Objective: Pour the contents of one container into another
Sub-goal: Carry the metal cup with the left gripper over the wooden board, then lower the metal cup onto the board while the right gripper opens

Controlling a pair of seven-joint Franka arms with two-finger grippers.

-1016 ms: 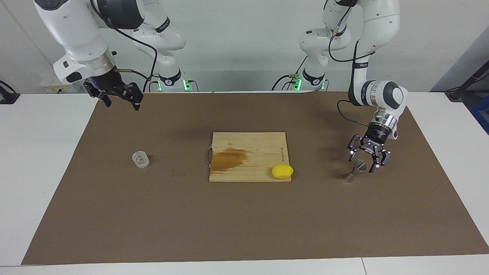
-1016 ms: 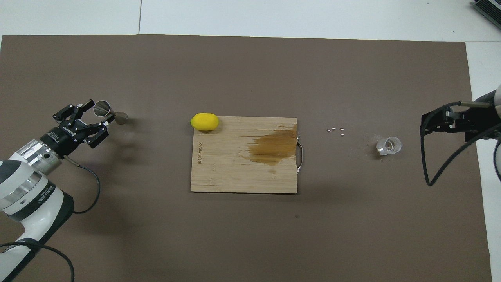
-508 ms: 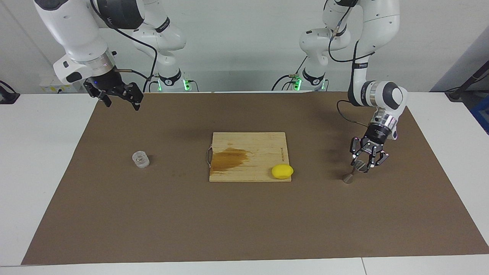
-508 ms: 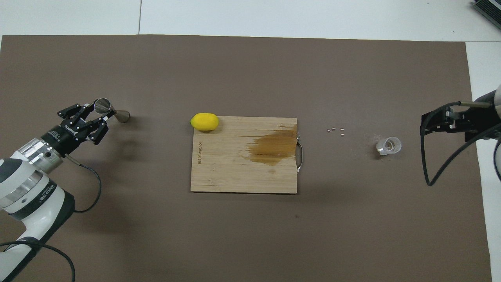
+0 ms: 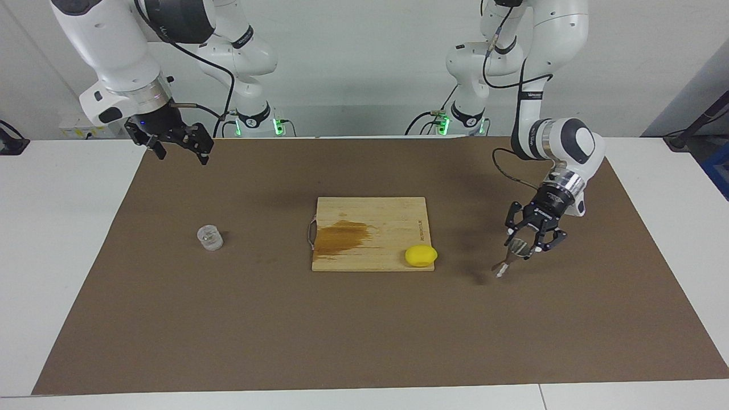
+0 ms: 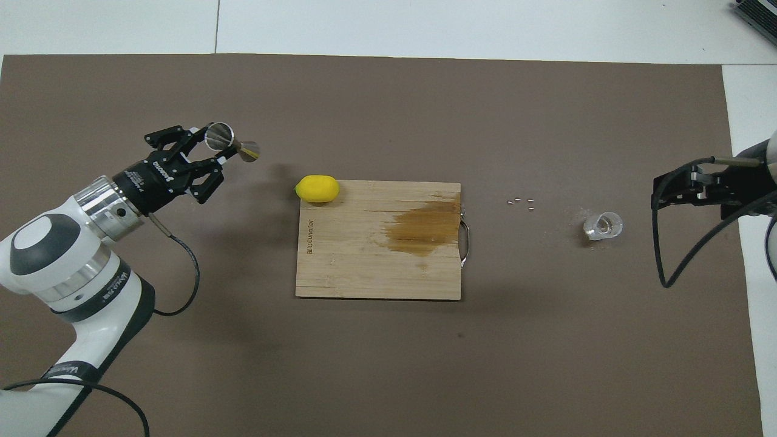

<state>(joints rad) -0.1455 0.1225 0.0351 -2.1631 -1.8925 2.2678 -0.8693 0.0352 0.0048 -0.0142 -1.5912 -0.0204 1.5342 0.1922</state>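
My left gripper (image 5: 522, 247) (image 6: 213, 147) is shut on the upper cone of the silvery hourglass jigger (image 5: 510, 257) (image 6: 234, 143). It holds the jigger tilted in the air over the brown mat, beside the lemon's end of the cutting board. The small clear glass cup (image 5: 209, 237) (image 6: 603, 225) stands upright on the mat toward the right arm's end. My right gripper (image 5: 179, 149) (image 6: 663, 193) waits open and raised at that end, over the mat's edge and apart from the cup.
A wooden cutting board (image 5: 370, 213) (image 6: 364, 267) with a brown stain lies mid-table, and a yellow lemon (image 5: 421, 255) (image 6: 317, 188) sits on its corner. A few small bits (image 6: 522, 202) lie on the mat between board and cup.
My left gripper closed on the jigger, then lifted it off the mat and carried it toward the cutting board. The right arm and the glass cup have not moved.
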